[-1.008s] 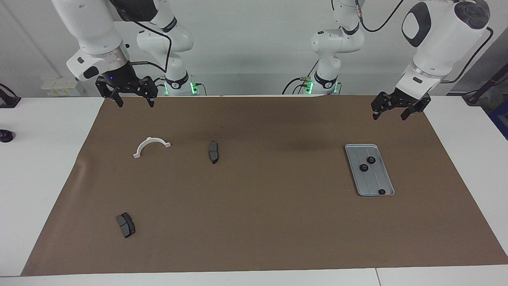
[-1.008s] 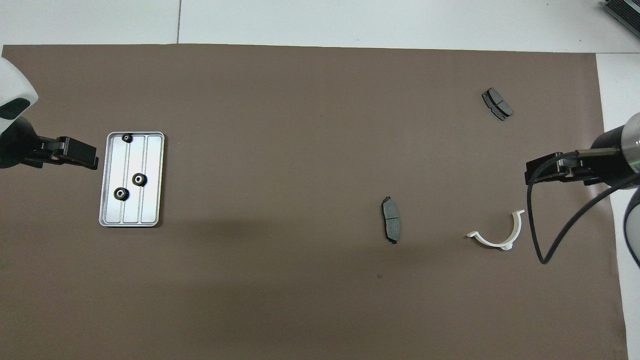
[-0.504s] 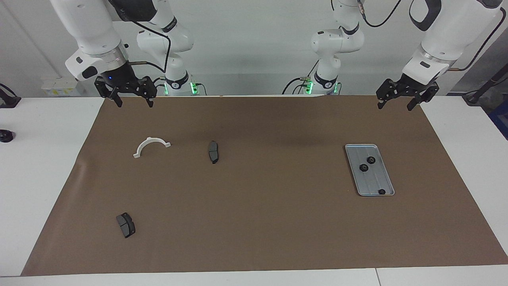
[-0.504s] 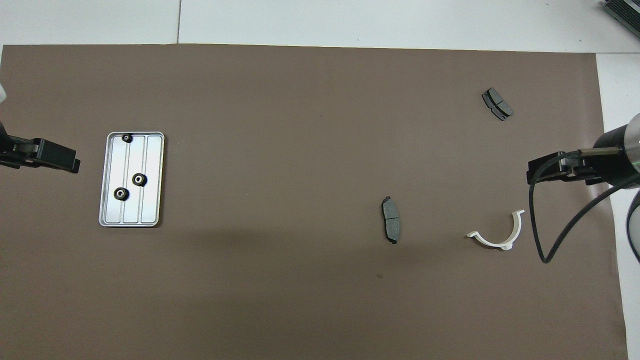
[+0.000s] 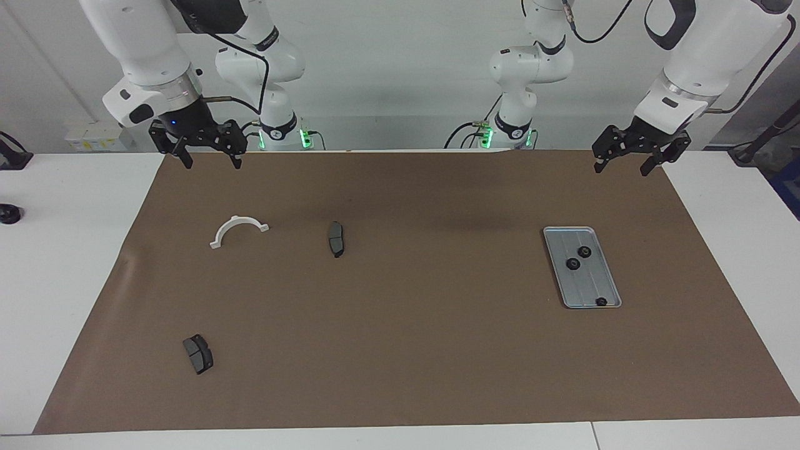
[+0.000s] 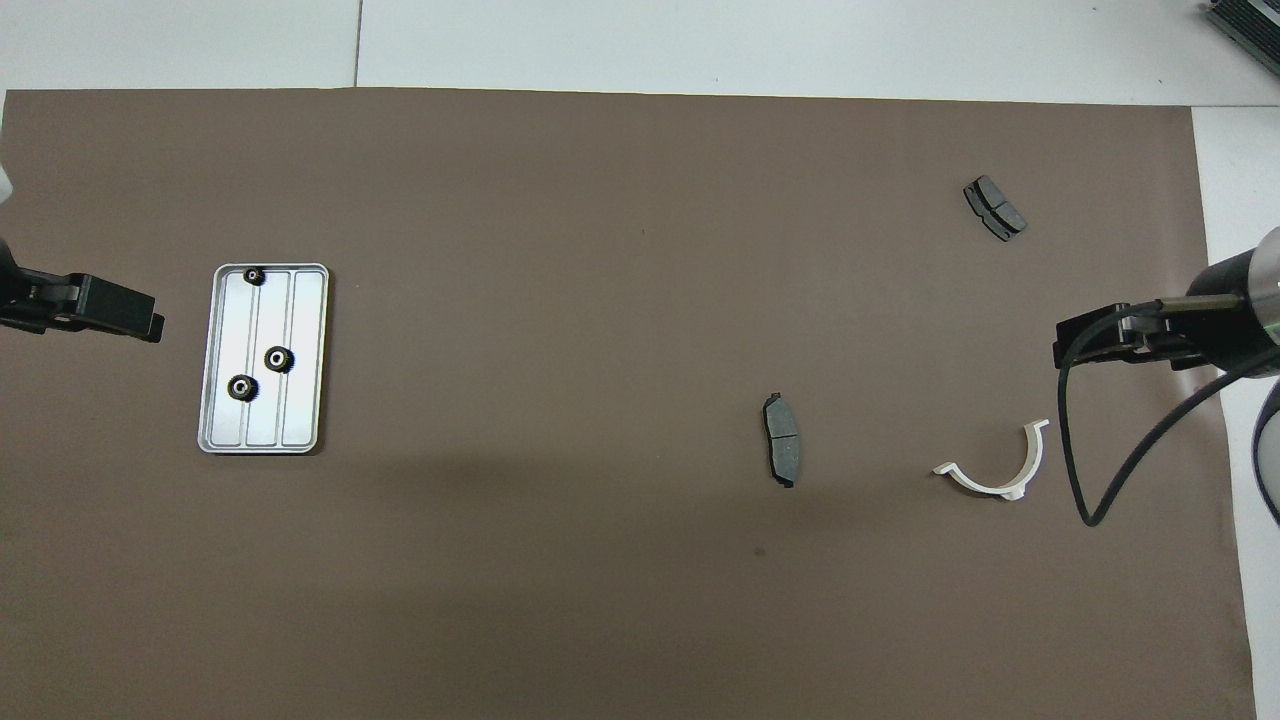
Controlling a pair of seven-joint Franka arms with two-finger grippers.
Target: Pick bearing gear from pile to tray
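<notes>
— Brown mat (image 6: 600,250) on a white bench (image 5: 62,250): what does it carry?

— Read as a clock face in the overhead view, the tray (image 6: 305,400) lies at 9 o'clock, flat on the mat, with its long axis running 12 to 6. Three bearing gears are inside it. One (image 6: 254,276) is at its 12 o'clock rim, and two more (image 6: 279,358) (image 6: 242,387) are near its middle. A brake pad (image 6: 782,438) lies toward 4 o'clock, a second pad (image 6: 994,207) toward 2, and a white half-ring clamp (image 6: 995,470) toward 4, near the mat's edge.

— Where is the pile?

— None shows. No loose gear lies on the mat, so the transfer is probably complete.

— Which arm serves the tray?

— The left arm (image 5: 681,94) does. From its jaws the tray lies toward 3 o'clock, near but apart. The right arm (image 5: 144,69) is well away at the other end.

— And the poses?

— The left jaws are raised over the mat's edge at that arm's end. They point down, stand apart and hold nothing. The right jaws are likewise apart and empty, raised over the mat's edge above the clamp's end. That arm waits.
</notes>
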